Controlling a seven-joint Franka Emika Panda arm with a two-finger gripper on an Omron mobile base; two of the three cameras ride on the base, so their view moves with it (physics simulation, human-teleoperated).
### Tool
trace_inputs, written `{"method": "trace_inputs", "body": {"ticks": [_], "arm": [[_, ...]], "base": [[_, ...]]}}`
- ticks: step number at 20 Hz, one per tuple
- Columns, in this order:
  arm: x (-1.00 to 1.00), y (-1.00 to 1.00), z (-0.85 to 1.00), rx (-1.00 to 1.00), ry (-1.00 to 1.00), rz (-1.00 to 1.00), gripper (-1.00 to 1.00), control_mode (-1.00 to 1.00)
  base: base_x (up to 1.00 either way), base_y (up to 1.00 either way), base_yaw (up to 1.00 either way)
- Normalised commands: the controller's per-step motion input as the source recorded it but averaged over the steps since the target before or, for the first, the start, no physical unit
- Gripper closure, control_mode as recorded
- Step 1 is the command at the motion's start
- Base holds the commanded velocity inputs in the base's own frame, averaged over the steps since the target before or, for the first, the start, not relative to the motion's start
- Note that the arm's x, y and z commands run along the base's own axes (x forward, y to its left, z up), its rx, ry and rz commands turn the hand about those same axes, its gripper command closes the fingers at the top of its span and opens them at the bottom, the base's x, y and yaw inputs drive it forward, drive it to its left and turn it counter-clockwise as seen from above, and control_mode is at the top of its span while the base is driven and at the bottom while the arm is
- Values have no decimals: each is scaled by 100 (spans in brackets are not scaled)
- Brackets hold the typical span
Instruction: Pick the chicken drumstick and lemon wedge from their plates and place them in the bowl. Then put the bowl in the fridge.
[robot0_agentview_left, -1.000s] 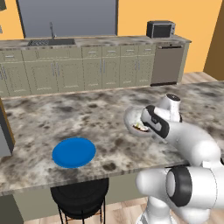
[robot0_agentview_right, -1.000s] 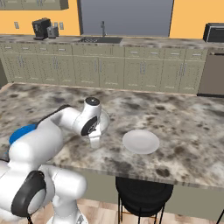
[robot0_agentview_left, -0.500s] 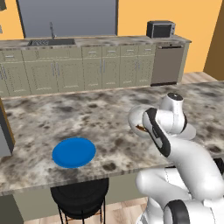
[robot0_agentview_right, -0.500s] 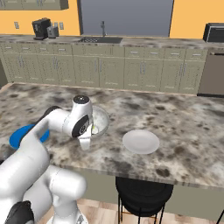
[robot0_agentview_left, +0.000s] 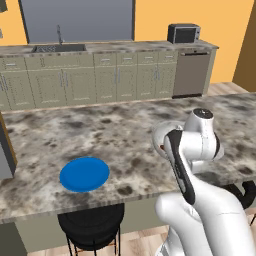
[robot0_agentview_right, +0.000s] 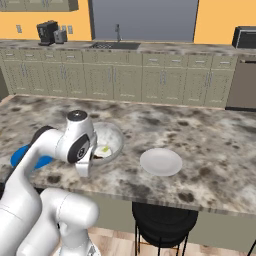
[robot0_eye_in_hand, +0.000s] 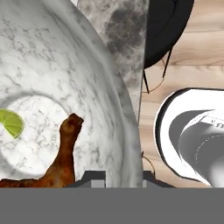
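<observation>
Straddling the speckled bowl's (robot0_eye_in_hand: 100, 100) rim, the pincer (robot0_eye_in_hand: 117, 178) grips it (hand view); chicken drumstick (robot0_eye_in_hand: 61, 157) and lemon wedge (robot0_eye_in_hand: 11, 122) lie inside, left. Right base view adds the pale plate (robot0_agentview_right: 161, 162) beside.

Arm folded tight over the base, elbow low, wrist turned downward. Gripper (robot0_eye_in_hand: 117, 174) narrowly set, one finger (robot0_eye_in_hand: 92, 176) either side of a rim (clamped on it).

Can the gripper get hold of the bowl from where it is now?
Probably yes. The gripper sits right at the rim of the bowl, its tips either side of the wall, with the chicken drumstick and lemon wedge inside. Nothing blocks it.
</observation>
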Motion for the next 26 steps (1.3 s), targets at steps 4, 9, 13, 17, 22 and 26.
{"method": "trace_inputs", "body": {"ticks": [4,9,13,17,22,26], "arm": [[-5,5,2,0,0,-3,100,-100],[0,0,0,0,0,0,100,-100],[0,0,0,0,0,0,100,-100],[0,0,0,0,0,0,100,100],[0,0,0,0,0,0,100,100],[0,0,0,0,0,0,100,100]], "base": [[0,0,0],[0,0,0],[0,0,0],[0,0,0],[0,0,0],[-18,0,6]]}}
